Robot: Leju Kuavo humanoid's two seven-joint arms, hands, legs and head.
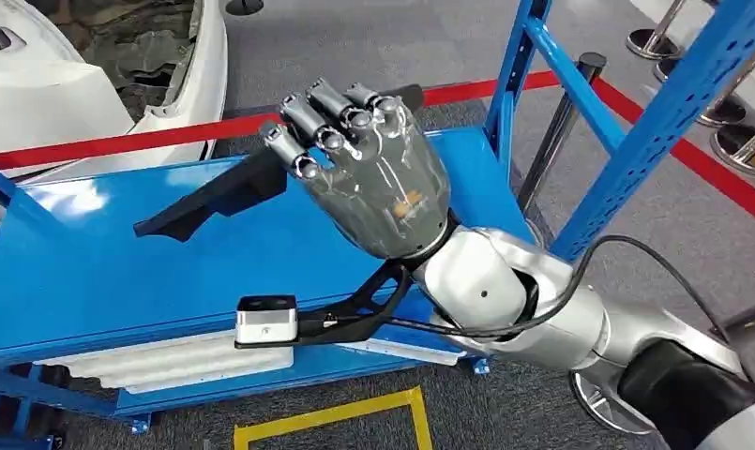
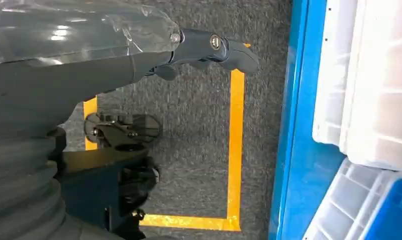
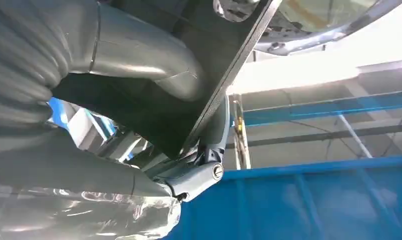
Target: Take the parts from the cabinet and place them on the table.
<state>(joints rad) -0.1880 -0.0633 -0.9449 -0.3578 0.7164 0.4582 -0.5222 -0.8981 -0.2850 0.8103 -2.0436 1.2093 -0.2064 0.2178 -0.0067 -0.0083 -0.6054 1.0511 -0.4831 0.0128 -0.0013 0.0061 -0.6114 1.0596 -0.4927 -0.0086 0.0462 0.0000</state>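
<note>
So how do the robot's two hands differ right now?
The right hand is raised over the blue shelf and grips a flat black part; the left hand holds nothing. The right hand's fingers are curled around the part's edge, while the left hand's fingers stretch out over grey carpet with yellow tape. Both are grey hands under clear plastic wrap.

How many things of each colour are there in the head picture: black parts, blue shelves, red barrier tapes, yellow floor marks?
Black part, held by the right hand: 1
Blue shelf: 1
Red tape: 1
Yellow floor mark: 1
Total: 4
</note>
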